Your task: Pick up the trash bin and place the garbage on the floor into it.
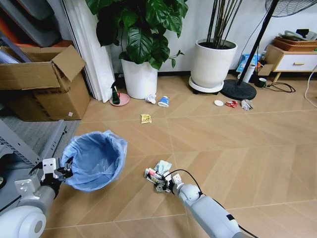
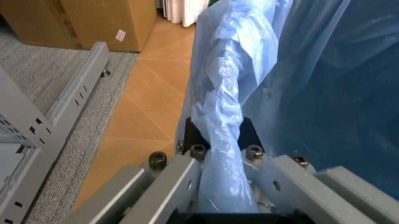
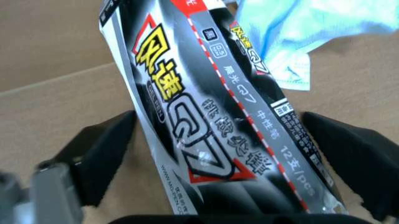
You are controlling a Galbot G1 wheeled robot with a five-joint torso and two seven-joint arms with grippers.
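Bin held at left, litter under right hand on the wood floor

The left hand grips the rim of the trash bin. The right hand sits on a printed wrapper. Farther off lie a yellow packet, a crushed cup and a white lid.

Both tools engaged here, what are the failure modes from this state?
1. The left tool pinches the trash bin by its rim and light-blue bag; if mostly bag is caught, the bin could tilt or slip.
2. The right tool straddles the grey printed wrapper with its pads apart; the glossy pack may slide out on closing.
3. A pale blue mask lies against the wrapper and may drag along or be left behind.
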